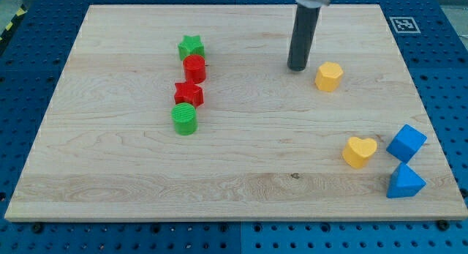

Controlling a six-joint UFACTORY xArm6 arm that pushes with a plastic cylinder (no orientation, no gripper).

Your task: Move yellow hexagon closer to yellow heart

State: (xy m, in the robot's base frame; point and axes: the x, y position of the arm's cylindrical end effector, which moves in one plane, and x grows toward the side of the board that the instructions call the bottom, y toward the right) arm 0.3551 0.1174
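The yellow hexagon lies in the upper right part of the wooden board. The yellow heart lies below it, toward the view's lower right. My tip stands on the board just left of the yellow hexagon, a small gap apart from it. The rod rises straight up out of the view's top.
A blue cube and a blue triangular block lie right of the yellow heart near the board's right edge. On the left a column holds a green star, red cylinder, red star and green cylinder.
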